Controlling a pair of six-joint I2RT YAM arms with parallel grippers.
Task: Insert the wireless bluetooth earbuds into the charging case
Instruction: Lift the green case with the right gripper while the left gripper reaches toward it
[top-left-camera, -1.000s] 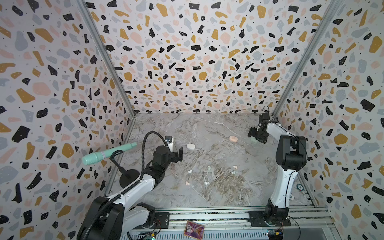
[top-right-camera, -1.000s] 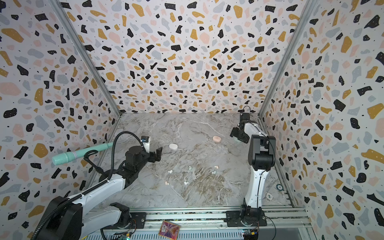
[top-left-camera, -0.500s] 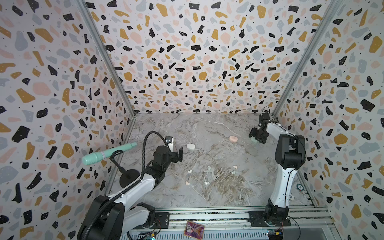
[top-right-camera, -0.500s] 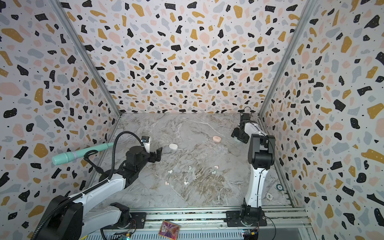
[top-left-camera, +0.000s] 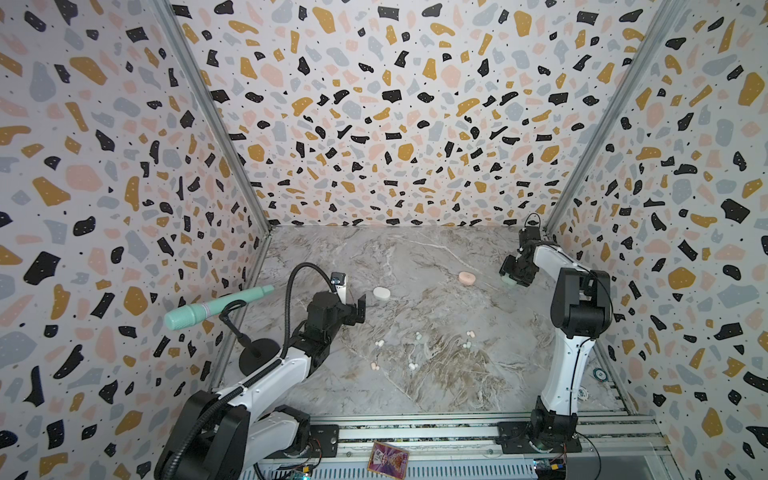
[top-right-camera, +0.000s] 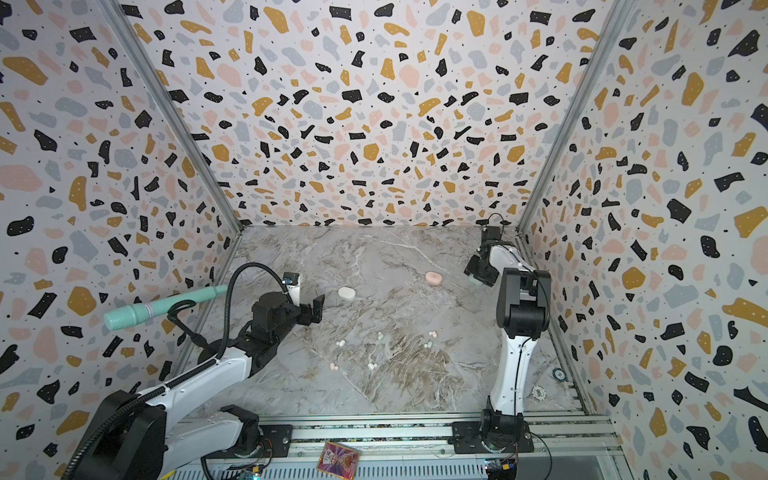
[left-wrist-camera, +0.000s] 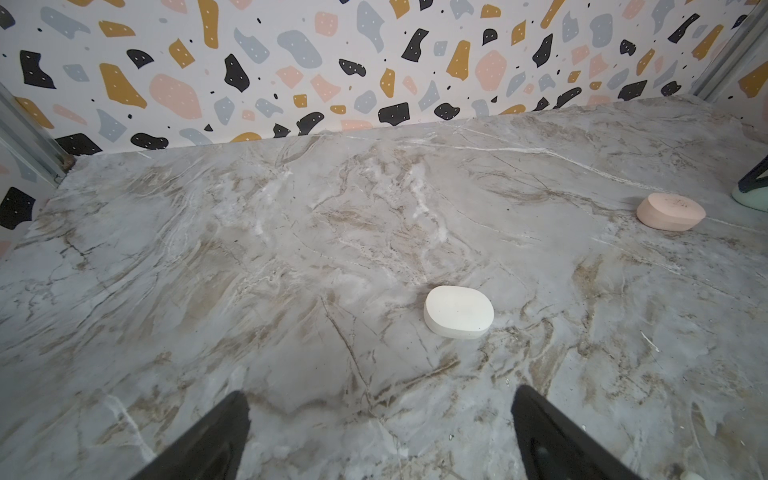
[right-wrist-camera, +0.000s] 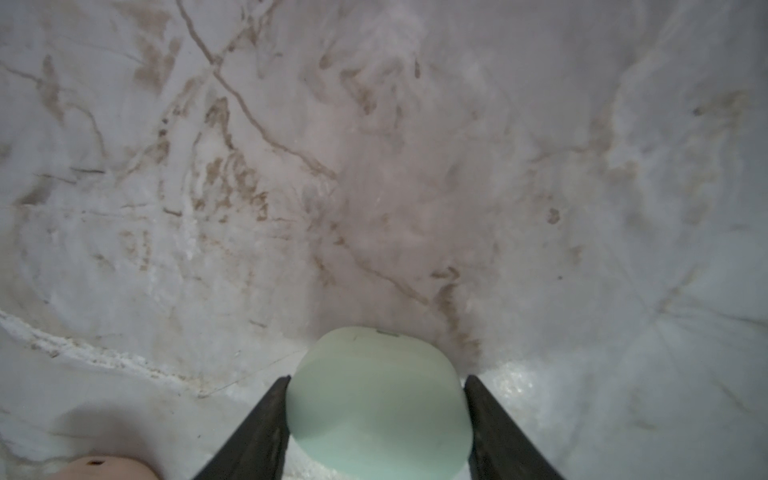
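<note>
Several tiny earbuds lie in pairs mid-table in both top views: white (top-left-camera: 379, 343), pink (top-left-camera: 374, 367) and mint (top-left-camera: 467, 344) among them. A white charging case (left-wrist-camera: 459, 311) lies shut just ahead of my left gripper (left-wrist-camera: 380, 415), which hangs open and empty. A pink case (top-left-camera: 467, 278) sits further right. At the far right my right gripper (right-wrist-camera: 377, 378) points down at the table, its fingers (right-wrist-camera: 270, 415) pressed on both sides of a mint charging case (right-wrist-camera: 378, 407).
A mint microphone (top-left-camera: 216, 307) on a black stand (top-left-camera: 257, 357) leans in at the left wall. Patterned walls close in three sides. Small round tokens (top-left-camera: 598, 374) lie by the right wall. A card (top-left-camera: 388, 457) rests on the front rail.
The right gripper's jaws have drawn together onto the mint case while staying in place. The left arm has not moved.
</note>
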